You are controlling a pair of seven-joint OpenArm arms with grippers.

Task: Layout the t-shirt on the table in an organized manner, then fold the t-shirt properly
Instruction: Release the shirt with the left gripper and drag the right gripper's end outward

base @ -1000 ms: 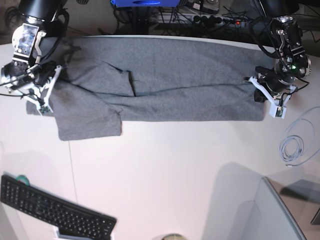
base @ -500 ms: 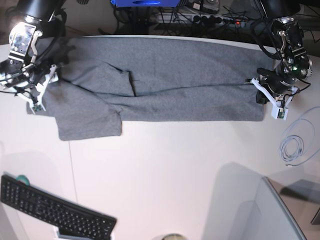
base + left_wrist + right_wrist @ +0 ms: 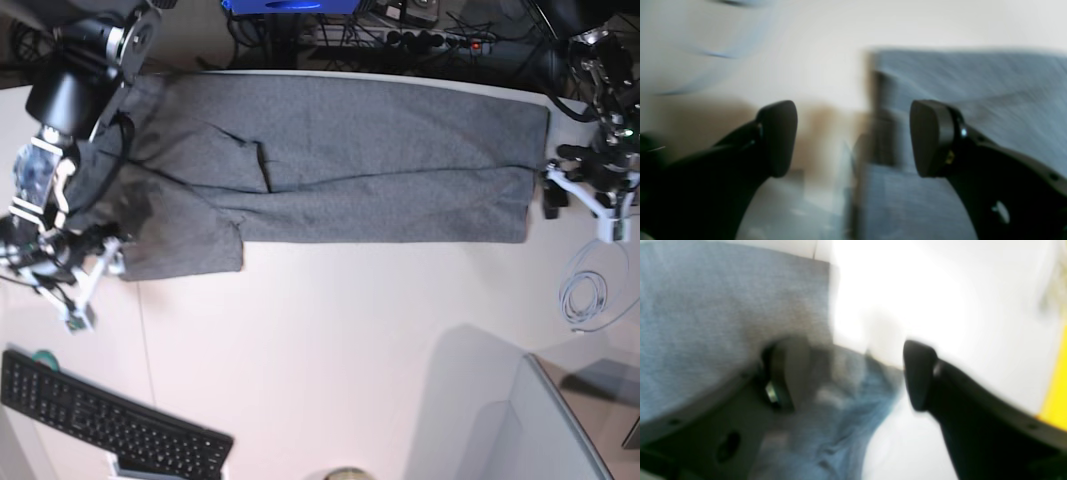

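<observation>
Both wrist views blur the t-shirt (image 3: 340,160) edges between parted claws

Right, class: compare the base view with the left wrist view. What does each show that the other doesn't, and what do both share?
Only the base view shows the whole t-shirt folded into a long band, the keyboard, the coiled cable and the right claw. Only the left wrist view shows the left claw close up, open, holding nothing. Both show grey shirt fabric on the white table.
</observation>
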